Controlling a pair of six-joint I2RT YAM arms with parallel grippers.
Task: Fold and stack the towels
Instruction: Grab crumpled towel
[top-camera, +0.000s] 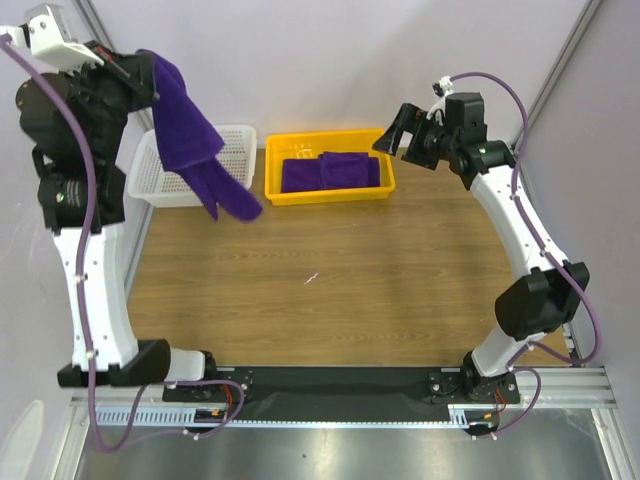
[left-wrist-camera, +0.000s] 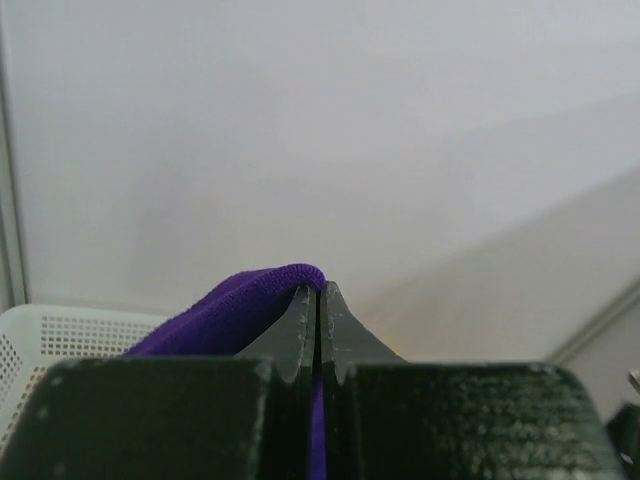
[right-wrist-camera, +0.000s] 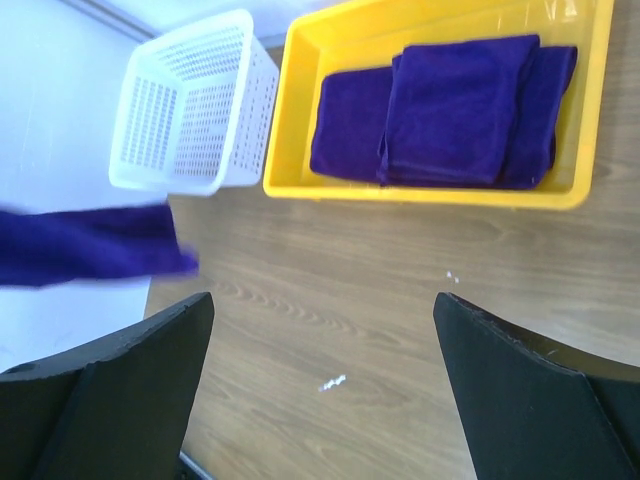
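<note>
The left end effector (left-wrist-camera: 318, 292) was pinched shut on the edge of a towel (top-camera: 188, 125). It held the cloth high above the basket (top-camera: 165, 196) at the counter's (top-camera: 350, 300) far left. The towel hung limp, its lower end drooping past the basket's right rim. The right end effector (right-wrist-camera: 320, 305) stood wide and empty, hovering near the tray (top-camera: 330, 197), where folded towels (top-camera: 330, 172) lay partly overlapping.

The hanging towel looked light, soft and floppy, likely to bunch and swing rather than keep any shape. A grip near a corner would probably suit best. The free right end effector could take the neighbouring corner so the cloth could be spread flat on the counter before folding.
</note>
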